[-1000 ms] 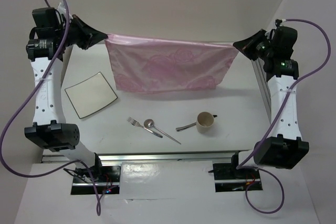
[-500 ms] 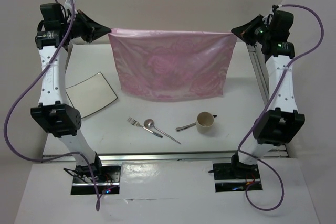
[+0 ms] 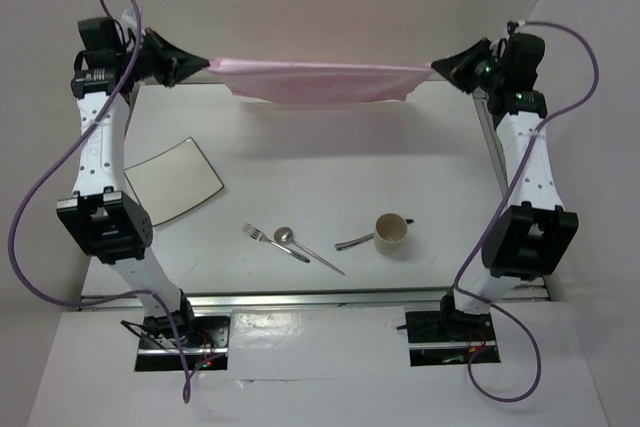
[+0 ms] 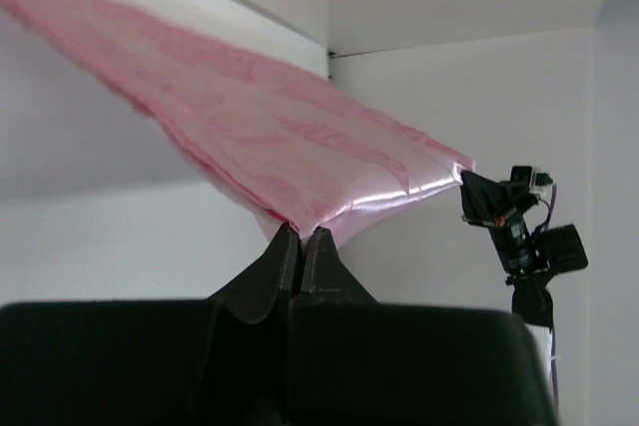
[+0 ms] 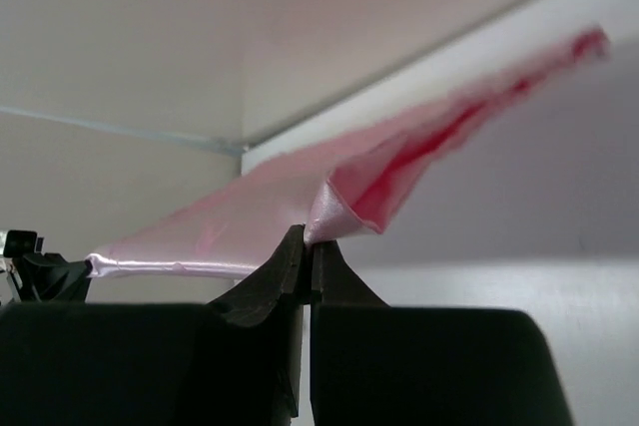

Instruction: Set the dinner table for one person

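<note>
A shiny pink cloth [image 3: 320, 81] hangs stretched in the air across the far side of the white dinner table [image 3: 300, 172]. My left gripper [image 3: 205, 64] is shut on its left corner, and the cloth [image 4: 300, 147] shows pinched in the left wrist view at my gripper [image 4: 302, 233]. My right gripper [image 3: 437, 66] is shut on the right corner; the cloth [image 5: 339, 197] shows pinched at that gripper [image 5: 306, 234]. On the table lie a white square plate [image 3: 172, 182], a fork [image 3: 272, 241], a spoon [image 3: 306, 250] and a cream mug [image 3: 391, 233].
A second utensil [image 3: 352, 242] lies just left of the mug. Metal rails run along the table's near edge [image 3: 320, 297] and right edge [image 3: 490, 142]. White walls close in the back and both sides.
Both grippers sank a little and moved back with the cloth. It hung down as a broad sheet before; now it is swung up, nearly edge-on, high over the table's far side.
</note>
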Controlling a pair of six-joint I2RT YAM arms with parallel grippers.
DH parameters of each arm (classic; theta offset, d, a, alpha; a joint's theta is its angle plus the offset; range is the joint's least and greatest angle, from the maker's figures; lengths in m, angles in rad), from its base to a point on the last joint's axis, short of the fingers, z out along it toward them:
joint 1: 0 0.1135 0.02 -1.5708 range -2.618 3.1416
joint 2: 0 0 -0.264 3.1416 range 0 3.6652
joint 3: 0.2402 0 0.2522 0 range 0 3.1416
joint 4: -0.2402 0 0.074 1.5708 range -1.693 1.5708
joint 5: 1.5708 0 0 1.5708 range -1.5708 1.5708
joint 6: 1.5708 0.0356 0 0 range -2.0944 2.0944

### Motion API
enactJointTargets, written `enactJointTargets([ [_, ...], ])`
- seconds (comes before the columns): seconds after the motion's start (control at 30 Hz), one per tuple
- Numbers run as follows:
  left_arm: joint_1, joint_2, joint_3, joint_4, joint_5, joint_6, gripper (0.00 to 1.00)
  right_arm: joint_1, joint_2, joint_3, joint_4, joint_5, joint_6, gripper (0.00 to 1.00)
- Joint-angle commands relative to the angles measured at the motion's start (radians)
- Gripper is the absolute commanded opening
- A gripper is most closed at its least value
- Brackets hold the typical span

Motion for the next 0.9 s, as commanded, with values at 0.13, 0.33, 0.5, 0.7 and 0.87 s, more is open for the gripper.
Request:
enactJointTargets([
  [0.13, 0.095, -0.349, -0.566, -0.018, -0.238, 0.195, 0.21, -0.008, -0.273, -0.502, 0.053, 0.095, -0.07, 0.0],
  [0.33, 0.104, -0.449, -0.745, -0.153, -0.272, 0.324, 1.0, 0.001, -0.43, -0.775, -0.052, 0.138, -0.154, 0.83],
  [0.5, 0.045, -0.383, -0.676, -0.147, -0.29, 0.333, 0.81, 0.01, -0.392, -0.716, -0.147, 0.247, -0.22, 1.0],
  [0.7, -0.172, -0.172, -0.611, -0.167, -0.347, 0.344, 0.0, 0.073, -0.195, -0.613, -0.171, 0.31, -0.263, 0.43],
  [0.87, -0.285, -0.033, -0.622, -0.117, -0.44, 0.311, 0.0, 0.168, -0.025, -0.511, -0.216, 0.364, -0.273, 0.0],
])
